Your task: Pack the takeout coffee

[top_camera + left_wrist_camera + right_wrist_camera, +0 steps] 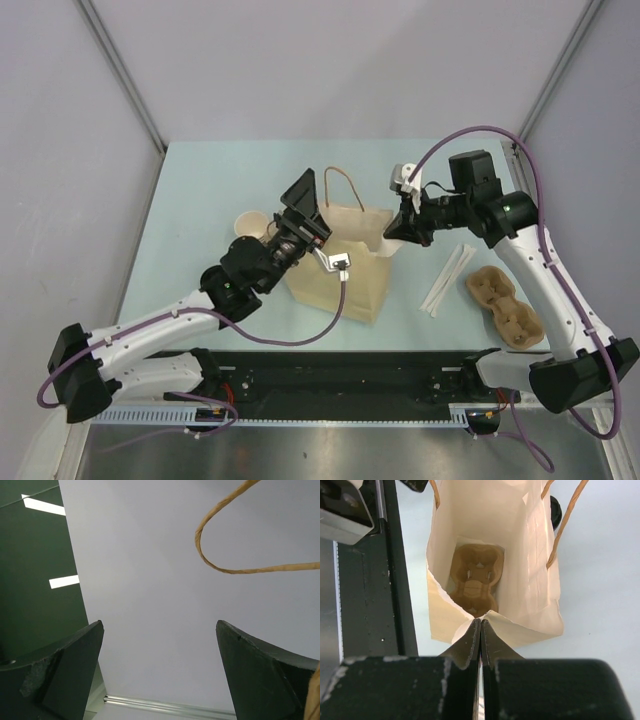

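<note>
Cup (248, 224) stands mouth-up beside bag (535, 580) holding a tray (475, 577); we see right gripper (480, 625) pinching its rim, left gripper (159, 625) spread.

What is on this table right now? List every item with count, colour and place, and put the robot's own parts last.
paper bag: one, tan, upright at the middle of the table, mouth open
cup tray: two, brown; one on the table right of the bag, one lying at the bottom inside the bag
paper cup: one, tan, pale inside, no lid on it, left of the bag, partly hidden by the left arm
thin sticks: a few, white, on the table between the bag and the loose tray
table: one, pale blue-green
left arm: one, white and black, left of the bag, jaws open
right arm: one, white and black, right of the bag, jaws shut on the bag's rim
</note>
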Robot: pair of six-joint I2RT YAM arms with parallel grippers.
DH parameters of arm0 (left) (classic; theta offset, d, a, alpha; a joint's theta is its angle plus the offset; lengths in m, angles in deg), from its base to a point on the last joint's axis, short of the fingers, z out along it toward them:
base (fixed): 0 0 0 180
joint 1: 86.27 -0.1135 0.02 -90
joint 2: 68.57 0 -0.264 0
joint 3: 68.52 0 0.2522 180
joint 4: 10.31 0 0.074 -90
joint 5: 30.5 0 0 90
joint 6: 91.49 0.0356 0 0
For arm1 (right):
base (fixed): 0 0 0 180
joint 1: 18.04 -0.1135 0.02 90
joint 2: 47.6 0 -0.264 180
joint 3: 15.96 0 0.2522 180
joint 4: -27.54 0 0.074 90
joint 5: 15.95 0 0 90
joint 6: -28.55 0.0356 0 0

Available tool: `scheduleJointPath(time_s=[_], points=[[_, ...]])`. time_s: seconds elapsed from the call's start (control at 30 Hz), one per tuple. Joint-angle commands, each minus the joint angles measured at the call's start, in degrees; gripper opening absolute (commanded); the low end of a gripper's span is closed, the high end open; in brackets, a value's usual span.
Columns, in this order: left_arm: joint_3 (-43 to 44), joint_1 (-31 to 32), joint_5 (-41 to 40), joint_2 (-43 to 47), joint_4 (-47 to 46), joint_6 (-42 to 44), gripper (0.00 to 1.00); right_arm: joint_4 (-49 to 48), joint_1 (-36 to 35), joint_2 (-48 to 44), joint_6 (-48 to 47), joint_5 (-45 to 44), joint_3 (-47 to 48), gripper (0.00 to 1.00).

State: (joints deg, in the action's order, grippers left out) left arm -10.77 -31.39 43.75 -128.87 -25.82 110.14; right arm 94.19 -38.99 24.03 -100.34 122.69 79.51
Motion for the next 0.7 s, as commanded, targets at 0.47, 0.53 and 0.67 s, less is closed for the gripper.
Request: scheduleJointPath(time_s=[0.47,0.53,0.67], points=[[9.0,-3.2,-3.2,-0.5,-1.9,0.6,0.99,0.0,-0.4,-3.8,-2.2,-0.3,-1.8,0.01],[9.6,-3.3,-5.4,-0.7,-1.1,-1.4,0.99,0.1,-0.4,-4.0,-2.3,-0.4,-2.0,0.01],[15.5,-3.5,-11.0,-1.2,6.4,-13.7,0.99,0.4,-0.4,-4.5,-3.0,-0.9,-2.4,0.04]])
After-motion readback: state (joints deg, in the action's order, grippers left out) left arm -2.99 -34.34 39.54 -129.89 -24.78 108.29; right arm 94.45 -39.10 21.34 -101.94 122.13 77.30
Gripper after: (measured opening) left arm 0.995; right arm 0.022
